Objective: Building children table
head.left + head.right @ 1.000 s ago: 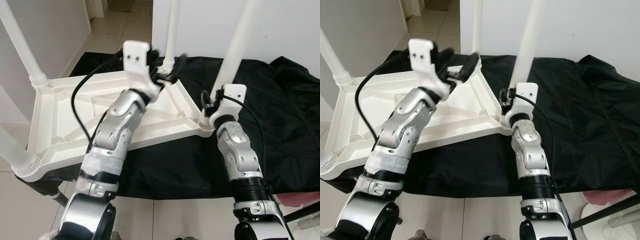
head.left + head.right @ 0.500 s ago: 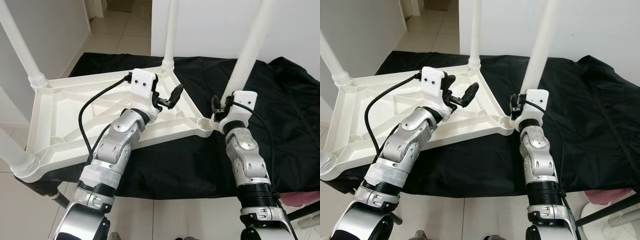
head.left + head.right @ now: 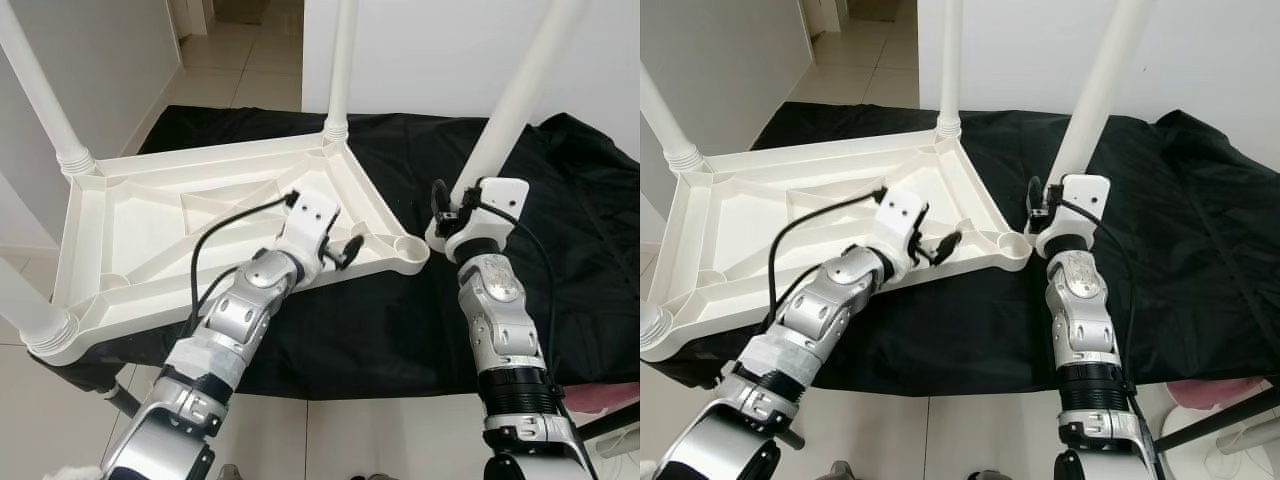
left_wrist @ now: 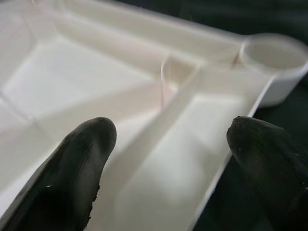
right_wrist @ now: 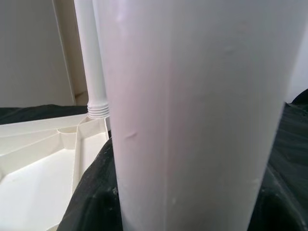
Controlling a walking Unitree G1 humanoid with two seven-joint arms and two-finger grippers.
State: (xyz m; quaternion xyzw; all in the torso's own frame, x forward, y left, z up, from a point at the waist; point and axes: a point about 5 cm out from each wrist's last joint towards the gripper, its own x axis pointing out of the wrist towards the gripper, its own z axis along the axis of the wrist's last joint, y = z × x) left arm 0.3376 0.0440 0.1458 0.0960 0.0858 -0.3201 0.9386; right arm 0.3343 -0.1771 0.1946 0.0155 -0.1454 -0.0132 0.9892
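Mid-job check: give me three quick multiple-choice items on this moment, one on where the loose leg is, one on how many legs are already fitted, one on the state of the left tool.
1. Where is the loose leg?
A. In the right tool, beside the open corner socket
B. Flat on the black cloth
C. In the left tool

2. How many legs stand fitted in the upturned tabletop?
A. One
B. Three
C. Four

3. The left tool is:
A. Shut on a leg
B. Open over the tabletop's ribs
C. Shut on the cloth

Key: 1 A, the leg rises from the right tool; 2 B, three corners carry legs; 3 B, the left wrist view shows its fingers spread apart.
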